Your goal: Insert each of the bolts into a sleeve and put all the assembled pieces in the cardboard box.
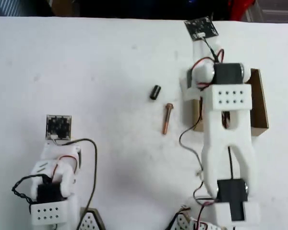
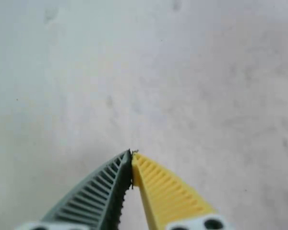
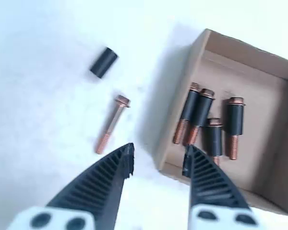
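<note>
Landmark: cardboard box (image 3: 259, 62), open side up on the white table (image 1: 86, 57)

Inside the box: four assembled pieces (image 3: 201, 117), each a copper shank through a black sleeve, lying flat on the box floor. Two of them touch side by side

Outside the box, near its wall: one bare bolt (image 3: 110, 124), flat on the table. One empty sleeve (image 3: 103, 62) lies farther from the box than the bolt, close to the bolt's head, not touching it

The right hand (image 3: 158, 154) is released, nothing between its fingers. It hangs above the box wall, one finger on the table side, the other on the box side

The left hand (image 2: 132, 165) is clenched, tips meeting, grasping nothing, over bare table well apart from the box
</note>
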`<state>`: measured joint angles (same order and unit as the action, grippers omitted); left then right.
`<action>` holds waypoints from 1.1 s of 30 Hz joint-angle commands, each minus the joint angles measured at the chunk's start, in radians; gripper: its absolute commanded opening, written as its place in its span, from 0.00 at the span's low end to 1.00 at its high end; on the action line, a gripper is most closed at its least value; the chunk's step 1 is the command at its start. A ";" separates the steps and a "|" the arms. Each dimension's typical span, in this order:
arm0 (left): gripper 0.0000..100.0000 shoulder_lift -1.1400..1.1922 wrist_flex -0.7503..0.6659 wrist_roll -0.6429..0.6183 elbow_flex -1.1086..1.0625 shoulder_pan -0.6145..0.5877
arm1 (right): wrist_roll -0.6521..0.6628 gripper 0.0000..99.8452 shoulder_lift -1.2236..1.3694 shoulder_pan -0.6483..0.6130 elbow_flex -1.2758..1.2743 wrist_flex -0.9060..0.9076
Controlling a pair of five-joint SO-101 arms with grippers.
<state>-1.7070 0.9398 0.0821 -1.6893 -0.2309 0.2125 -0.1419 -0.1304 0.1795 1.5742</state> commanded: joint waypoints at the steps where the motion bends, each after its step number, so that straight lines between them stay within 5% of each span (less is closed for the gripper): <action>1: 0.02 -0.010 -0.028 -0.008 0.008 -0.007 | -0.153 0.14 -0.079 -0.045 0.034 0.010; 17: 0.02 -0.010 -0.032 -0.008 -0.003 -0.007 | -0.423 0.15 0.186 -0.185 0.055 -0.127; 33: 0.02 -0.010 -0.032 -0.008 -0.003 -0.008 | -0.606 0.15 0.733 -0.194 0.718 0.012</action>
<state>-1.7070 0.9383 0.0821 -1.6985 -0.2309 -0.3598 0.5271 -0.3161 0.7426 1.5620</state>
